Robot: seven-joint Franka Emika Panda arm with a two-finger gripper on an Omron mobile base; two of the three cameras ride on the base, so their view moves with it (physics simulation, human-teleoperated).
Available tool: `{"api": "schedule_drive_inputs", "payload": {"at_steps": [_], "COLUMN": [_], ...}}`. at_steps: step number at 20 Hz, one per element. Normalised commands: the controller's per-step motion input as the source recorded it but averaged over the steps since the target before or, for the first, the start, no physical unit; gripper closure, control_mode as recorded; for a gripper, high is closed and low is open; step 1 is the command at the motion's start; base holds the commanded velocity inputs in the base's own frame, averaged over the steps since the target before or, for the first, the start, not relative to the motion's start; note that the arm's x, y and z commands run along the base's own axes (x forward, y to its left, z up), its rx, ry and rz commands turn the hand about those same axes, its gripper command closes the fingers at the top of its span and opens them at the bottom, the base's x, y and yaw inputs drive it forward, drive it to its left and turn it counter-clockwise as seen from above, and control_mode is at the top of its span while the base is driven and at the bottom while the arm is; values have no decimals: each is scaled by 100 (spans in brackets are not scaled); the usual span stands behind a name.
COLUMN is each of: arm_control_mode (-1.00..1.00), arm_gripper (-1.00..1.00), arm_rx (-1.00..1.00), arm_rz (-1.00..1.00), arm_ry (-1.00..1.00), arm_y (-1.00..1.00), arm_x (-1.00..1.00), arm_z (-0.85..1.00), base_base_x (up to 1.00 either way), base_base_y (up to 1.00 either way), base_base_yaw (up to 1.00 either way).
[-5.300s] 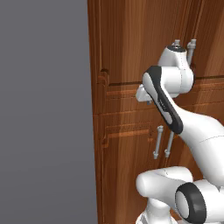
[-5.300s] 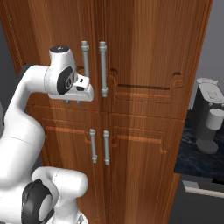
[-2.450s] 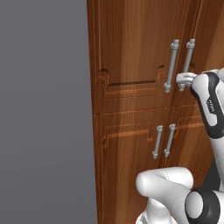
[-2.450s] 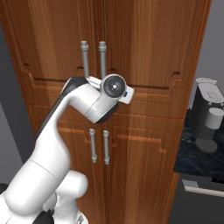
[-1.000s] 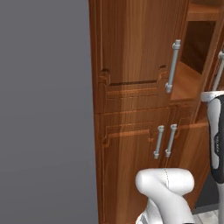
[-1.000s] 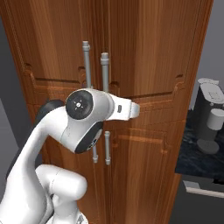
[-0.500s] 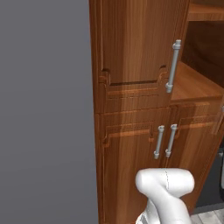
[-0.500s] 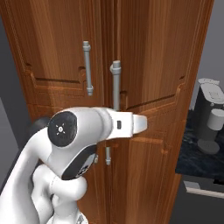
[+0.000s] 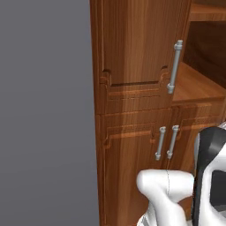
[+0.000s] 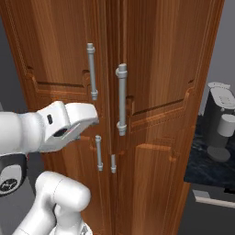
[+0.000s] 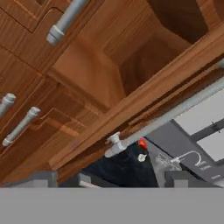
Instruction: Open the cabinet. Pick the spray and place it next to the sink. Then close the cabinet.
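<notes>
The cabinet (image 9: pixel 132 53) is a tall piece of reddish-brown wood with a strong vertical grain and raised panel moulding, and it stands against a flat grey wall (image 9: pixel 44 110) that lies at 9 o'clock in the left base view. In that view its left door is shut, carrying a long vertical silver bar handle (image 9: pixel 174 66) at about 2 o'clock, while the right door is swung away so that a bare wooden shelf (image 9: pixel 194 86) and dark interior show at 3 o'clock. Below sit the lower doors with their two shorter silver handles (image 9: pixel 166 142) at 4 o'clock. In the right base view the opened right door (image 10: pixel 160 92) shows its broad front face to the camera, its bar handle (image 10: pixel 121 98) near the centre and the left door's handle just at 11 o'clock of it. A grey coffee machine (image 10: pixel 222 124) stands on a dark counter (image 10: pixel 209 167) at 3 o'clock. In the hand view the open door's bar handle (image 11: pixel 166 118) runs diagonally from centre toward 2 o'clock, with the shelf cavity above it. The gripper shows as a broad flat grey band across the bottom there, so I cannot tell how the jaws stand. The spray cannot be made out.
</notes>
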Motion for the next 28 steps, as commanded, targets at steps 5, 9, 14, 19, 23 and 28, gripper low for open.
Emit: {"api": "schedule_drive_inputs", "payload": {"at_steps": [5,9,14,19,23,28], "arm_control_mode": [-100,-100,-100,-100,-100,-100], "arm_gripper": [-100,-100,-100,-100,-100,-100], "arm_rx": [-65,-54,-30,-14,-2,0], "arm_rz": [0,0,0,0,-4,-2], "arm_ry": [52,53,44,20,4,0], "arm_y": [85,32,-15,-59,-93,-100], "arm_x": [81,93,100,73,3,-39], "arm_z": [0,-7,-23,-14,0,0], "base_base_x": [0,0,0,0,0,0], "base_base_y": [0,0,0,0,0,0], "base_base_yaw": [0,0,0,0,0,0]}}
